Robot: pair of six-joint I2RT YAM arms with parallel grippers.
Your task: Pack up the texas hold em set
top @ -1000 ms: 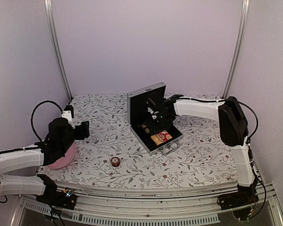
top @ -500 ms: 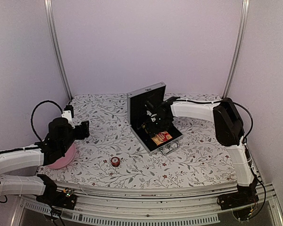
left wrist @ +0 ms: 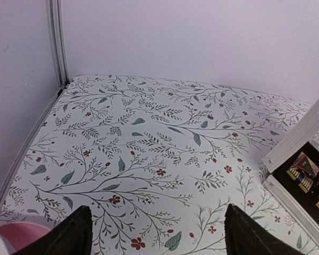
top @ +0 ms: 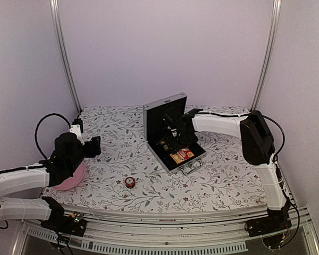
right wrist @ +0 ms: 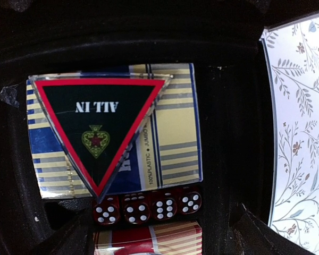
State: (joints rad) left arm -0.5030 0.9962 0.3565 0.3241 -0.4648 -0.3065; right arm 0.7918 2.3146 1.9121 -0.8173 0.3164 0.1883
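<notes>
The texas hold em set is a silver case (top: 164, 110) standing open mid-table, its lid upright. My right gripper (top: 170, 139) hangs inside it, open, fingertips (right wrist: 253, 235) apart over the black lining (right wrist: 228, 106). Under it a black-and-red triangular "ALL IN" token (right wrist: 98, 125) lies loose on a blue and yellow card pack (right wrist: 173, 122). A row of red dice (right wrist: 149, 206) and a red card pack (right wrist: 149, 239) sit beside it. A small round red token (top: 129, 182) lies on the table in front of the case. My left gripper (top: 93, 146) hovers open at the left, holding nothing.
A pink plate (top: 72, 178) sits under the left arm at the table's left edge, its rim (left wrist: 16, 234) showing in the left wrist view. The case's silver edge (left wrist: 295, 143) lies to the right of the left gripper (left wrist: 159, 236). Walls and metal posts close in the table.
The right gripper's jaws have spread wider inside the case, and the right arm has shifted slightly left. The left arm has not moved.
</notes>
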